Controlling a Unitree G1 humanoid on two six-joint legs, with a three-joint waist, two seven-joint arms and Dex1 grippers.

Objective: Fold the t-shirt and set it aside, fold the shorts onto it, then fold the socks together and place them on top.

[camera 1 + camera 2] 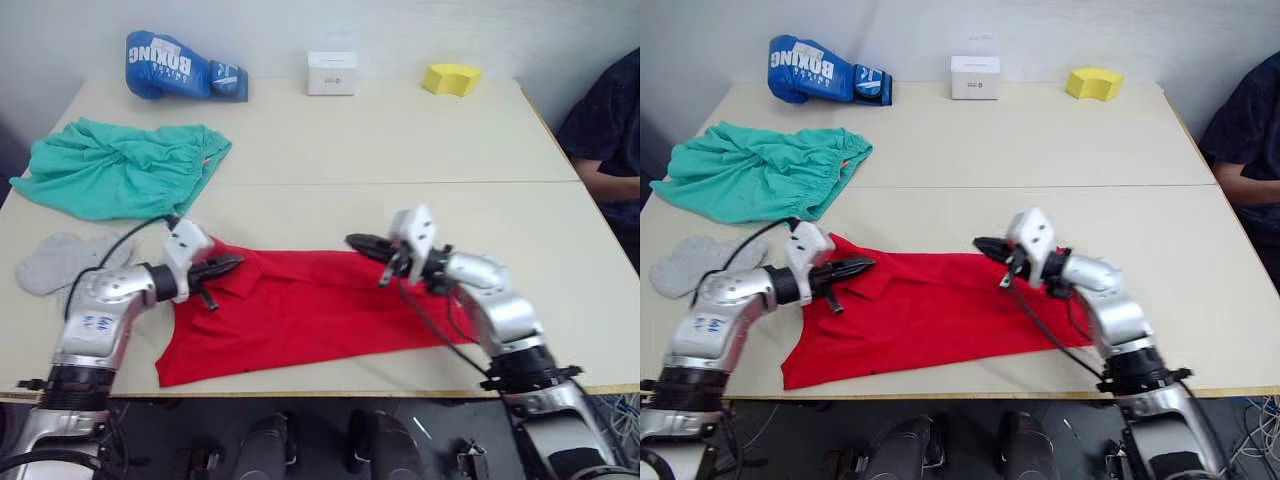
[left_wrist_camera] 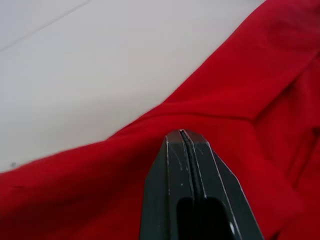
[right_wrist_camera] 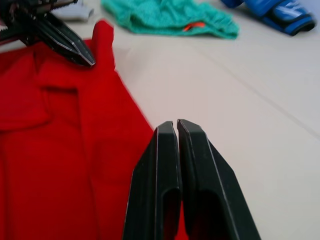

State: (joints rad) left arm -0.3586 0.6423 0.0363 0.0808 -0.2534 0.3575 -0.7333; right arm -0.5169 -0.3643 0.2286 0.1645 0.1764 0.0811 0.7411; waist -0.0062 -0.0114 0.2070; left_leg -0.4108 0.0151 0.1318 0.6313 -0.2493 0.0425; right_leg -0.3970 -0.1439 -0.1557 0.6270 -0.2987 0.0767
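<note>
Left eye view has the t-shirt (image 1: 300, 310) spread flat across the near part of the table (image 1: 400, 140), a long red shape with its collar end toward the robot's left, and everything else can be placed from it. The left gripper (image 1: 228, 266) sits low over the t-shirt's left end, at the folded collar area, its two black fingers pressed together with no gap; in the left wrist view the closed tips (image 2: 182, 134) lie right over a ridge of red cloth, though whether any cloth is pinched between them cannot be told. The right gripper (image 1: 360, 243) is at the t-shirt's far edge, right of its middle, with its fingers also drawn tight together and holding nothing visible; the right wrist view shows them over the line where red cloth meets bare table. The shorts (image 1: 120, 165) lie crumpled beyond the t-shirt's left end, well apart from it. The socks (image 1: 62, 262) lie flat just off the t-shirt's left end, nearer the table's left edge. Far beyond the t-shirt, along the back of the table, stand a blue boxing glove (image 1: 180, 66), a small white box (image 1: 331, 73) and a yellow block (image 1: 452, 78). A person's arm (image 1: 612, 185) rests at the table's right side.
</note>
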